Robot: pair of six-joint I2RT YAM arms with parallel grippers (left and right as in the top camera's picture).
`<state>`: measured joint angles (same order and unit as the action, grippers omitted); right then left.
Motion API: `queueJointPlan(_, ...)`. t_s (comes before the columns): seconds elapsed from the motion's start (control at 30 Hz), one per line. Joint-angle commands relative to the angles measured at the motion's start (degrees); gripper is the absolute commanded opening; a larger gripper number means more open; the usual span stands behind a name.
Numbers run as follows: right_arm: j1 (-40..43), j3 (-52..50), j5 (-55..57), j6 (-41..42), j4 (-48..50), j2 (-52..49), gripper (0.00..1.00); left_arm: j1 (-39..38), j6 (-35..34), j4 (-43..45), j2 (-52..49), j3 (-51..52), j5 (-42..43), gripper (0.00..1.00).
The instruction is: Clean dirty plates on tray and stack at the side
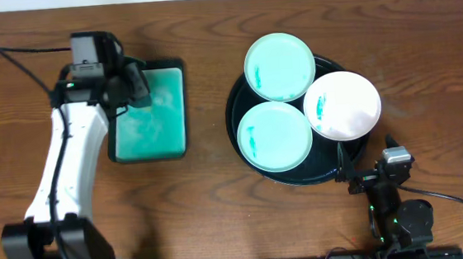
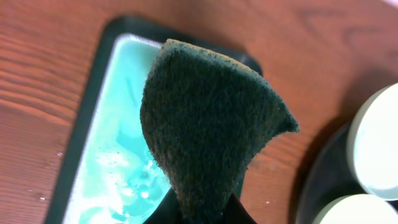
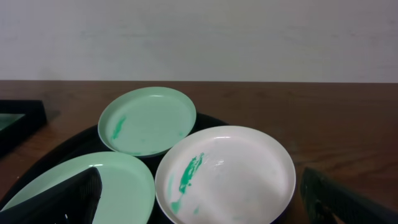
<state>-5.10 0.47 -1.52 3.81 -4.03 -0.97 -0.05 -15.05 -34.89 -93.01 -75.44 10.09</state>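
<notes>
Three small plates lie on the round black tray (image 1: 244, 95): a mint plate at the back (image 1: 279, 66), a mint plate at the front left (image 1: 274, 136) and a white plate at the right (image 1: 342, 105). Each has a teal smear. In the right wrist view they are the back plate (image 3: 148, 120), the white plate (image 3: 227, 174) and the front plate (image 3: 121, 180). My left gripper (image 1: 137, 86) is shut on a dark green scouring sponge (image 2: 208, 124) above the teal rectangular tray (image 1: 149, 115). My right gripper (image 1: 373, 176) is open and empty, just in front of the black tray.
The teal rectangular tray (image 2: 118, 155) with a dark rim holds pale soapy liquid. The wooden table (image 1: 213, 214) runs around both trays. A cable trails from the right arm's base at the front right.
</notes>
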Motion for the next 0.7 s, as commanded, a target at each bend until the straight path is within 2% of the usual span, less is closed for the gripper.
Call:
queueJointPlan(0.0,0.4,-0.2,0.0,-0.7,-0.2,0.2,0.99,-1.0,-0.2,-0.2,-6.2,2.4,-5.3,0.07)
queueJointPlan(0.17,0.4,-0.2,-0.1,-0.7,-0.2,0.2,0.99,-1.0,-0.3,-0.3,-7.4,2.3,-5.6,0.07)
queueJointPlan(0.4,0.4,-0.2,0.0,-0.7,-0.2,0.2,0.99,-1.0,-1.0,-1.9,2.2,1.3,-1.5,0.07)
queueJointPlan(0.5,0.4,-0.2,-0.1,-0.7,-0.2,0.2,0.99,-1.1,-6.0,-2.0,7.6,1.3,-1.0,0.07)
queueJointPlan(0.67,0.4,-0.2,-0.1,-0.7,-0.2,0.2,0.99,-2.2,-14.1,-2.0,12.2,1.3,7.0,0.07)
